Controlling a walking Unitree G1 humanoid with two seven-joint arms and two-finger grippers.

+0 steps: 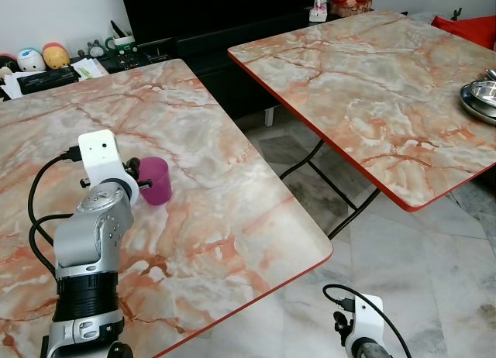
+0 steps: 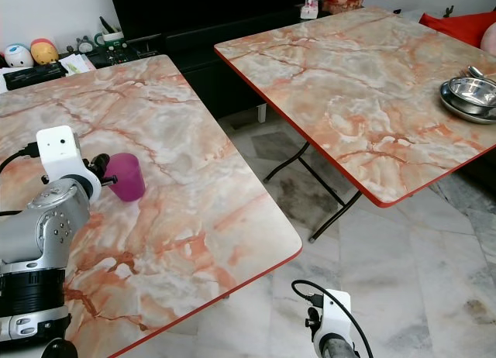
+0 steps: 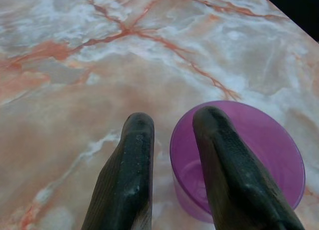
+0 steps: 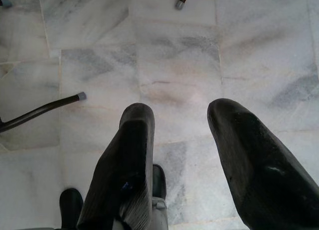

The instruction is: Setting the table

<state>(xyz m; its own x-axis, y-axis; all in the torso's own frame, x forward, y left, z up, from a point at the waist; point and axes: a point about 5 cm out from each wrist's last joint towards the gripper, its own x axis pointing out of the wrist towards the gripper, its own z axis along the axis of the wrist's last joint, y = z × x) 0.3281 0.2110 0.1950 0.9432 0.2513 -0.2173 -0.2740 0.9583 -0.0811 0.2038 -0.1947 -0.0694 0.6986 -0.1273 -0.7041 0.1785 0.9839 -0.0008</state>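
A purple plastic cup [image 1: 155,180] stands upright on the near marble table [image 1: 225,234], close to its middle. My left gripper [image 3: 172,120] is at the cup's rim, open. One black finger [image 3: 222,155] reaches over the cup's mouth. The other finger [image 3: 132,160] stays outside the wall, with a small gap to it. The cup [image 3: 259,160] is empty inside. My right gripper [image 4: 182,110] hangs low beside the table's front corner, open above the tiled floor, nothing between its fingers.
A second marble table [image 1: 372,102] stands to the right across a gap of tiled floor [image 1: 434,257]. Stacked steel dishes [image 2: 470,94] sit at its right edge. A dark TV stand [image 1: 201,40] with small clutter runs along the back wall.
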